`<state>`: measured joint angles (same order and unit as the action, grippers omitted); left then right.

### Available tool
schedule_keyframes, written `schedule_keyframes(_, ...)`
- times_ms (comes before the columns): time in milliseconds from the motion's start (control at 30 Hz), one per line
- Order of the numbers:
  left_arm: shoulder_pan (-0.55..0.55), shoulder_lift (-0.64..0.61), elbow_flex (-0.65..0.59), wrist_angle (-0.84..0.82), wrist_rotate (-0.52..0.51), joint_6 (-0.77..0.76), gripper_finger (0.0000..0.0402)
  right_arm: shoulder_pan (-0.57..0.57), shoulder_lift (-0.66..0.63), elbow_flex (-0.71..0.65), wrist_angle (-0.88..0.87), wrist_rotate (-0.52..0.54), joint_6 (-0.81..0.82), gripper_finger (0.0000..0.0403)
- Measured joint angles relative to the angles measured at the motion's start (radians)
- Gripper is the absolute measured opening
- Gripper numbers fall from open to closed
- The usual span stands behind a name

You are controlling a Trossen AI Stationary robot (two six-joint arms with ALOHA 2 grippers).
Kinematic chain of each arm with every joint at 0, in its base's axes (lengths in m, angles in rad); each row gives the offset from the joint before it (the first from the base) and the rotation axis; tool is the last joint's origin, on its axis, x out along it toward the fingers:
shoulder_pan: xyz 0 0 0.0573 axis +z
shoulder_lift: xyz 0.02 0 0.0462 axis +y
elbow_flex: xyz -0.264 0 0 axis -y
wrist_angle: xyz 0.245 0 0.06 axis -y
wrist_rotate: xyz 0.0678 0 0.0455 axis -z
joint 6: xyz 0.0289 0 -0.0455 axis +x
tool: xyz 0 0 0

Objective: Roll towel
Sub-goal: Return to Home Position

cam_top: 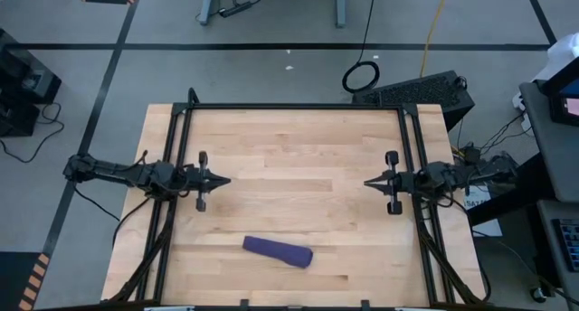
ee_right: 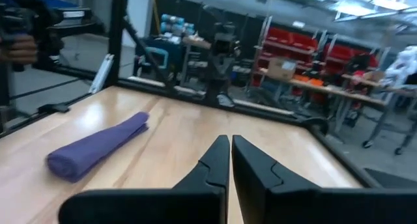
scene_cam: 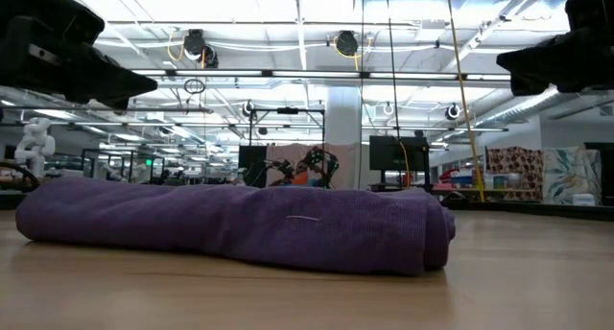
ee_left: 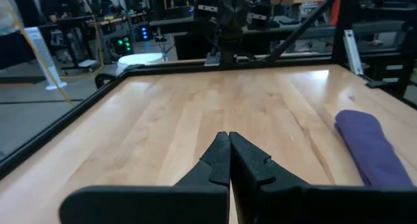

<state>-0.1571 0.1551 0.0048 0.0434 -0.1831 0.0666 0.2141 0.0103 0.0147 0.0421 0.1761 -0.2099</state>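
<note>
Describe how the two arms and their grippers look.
Both arms are dark, slim and jointed. The left arm and right arm each end in a short crossbar carrying two fingers. The left gripper and right gripper have matte black, wedge-shaped fingers tapering to points, with small steps along their edges. No markings show.

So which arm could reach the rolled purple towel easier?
Probably the left: the towel lies nearer the left arm's fingers than the right arm's fingers. Both pairs are shut and touch nothing.
</note>
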Motion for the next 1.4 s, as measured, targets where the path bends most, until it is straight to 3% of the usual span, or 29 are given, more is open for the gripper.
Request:
schedule_keyframes(500, 0.051, 0.0, 0.0, -0.012, 0.054, -0.034, 0.0001, -0.05, -0.009, 0.0, -0.02, -0.155, 0.063, 0.001)
schedule_keyframes(967, 0.051, -0.002, 0.0, -0.019, 0.101, -0.085, 0.0001, -0.049, -0.006, 0.0, -0.024, -0.153, 0.094, 0.001)
schedule_keyframes(1400, 0.081, -0.154, 0.0, -0.028, 0.16, -0.038, 0.0001, -0.049, -0.006, 0.0, -0.024, -0.152, 0.094, 0.001)
